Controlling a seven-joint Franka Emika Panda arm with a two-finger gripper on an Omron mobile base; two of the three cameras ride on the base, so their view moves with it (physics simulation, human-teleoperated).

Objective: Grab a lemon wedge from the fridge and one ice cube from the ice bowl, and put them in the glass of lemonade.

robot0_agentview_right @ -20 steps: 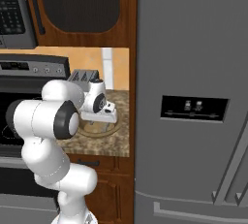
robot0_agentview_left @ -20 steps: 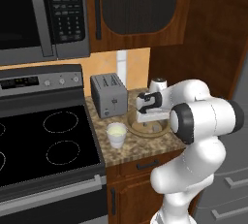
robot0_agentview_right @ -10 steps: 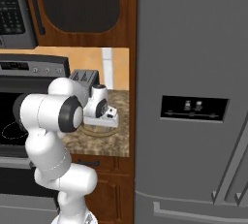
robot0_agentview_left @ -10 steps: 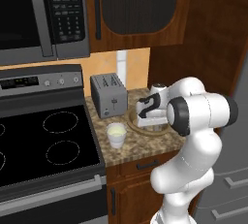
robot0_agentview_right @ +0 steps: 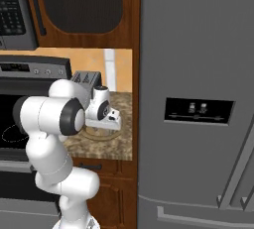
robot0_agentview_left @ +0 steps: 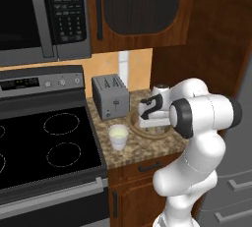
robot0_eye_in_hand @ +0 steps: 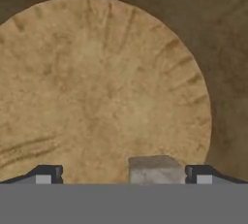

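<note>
The gripper (robot0_eye_in_hand: 121, 174) hangs wide open, holding nothing, over the bowl (robot0_eye_in_hand: 97, 92) at the counter's (robot0_agentview_left: 147, 147) right end, an ice cube (robot0_eye_in_hand: 156, 168) between its fingertips.

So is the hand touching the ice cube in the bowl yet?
Cannot tell. In the hand view the ice cube sits between the open fingertips, beside the right one, inside the ice bowl, but the picture's edge hides any contact.

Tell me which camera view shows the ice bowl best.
The hand view: the ice bowl is seen from straight above, its tan inside plain. In the left base view the arm covers most of it, and in the right base view just its near rim shows.
</note>
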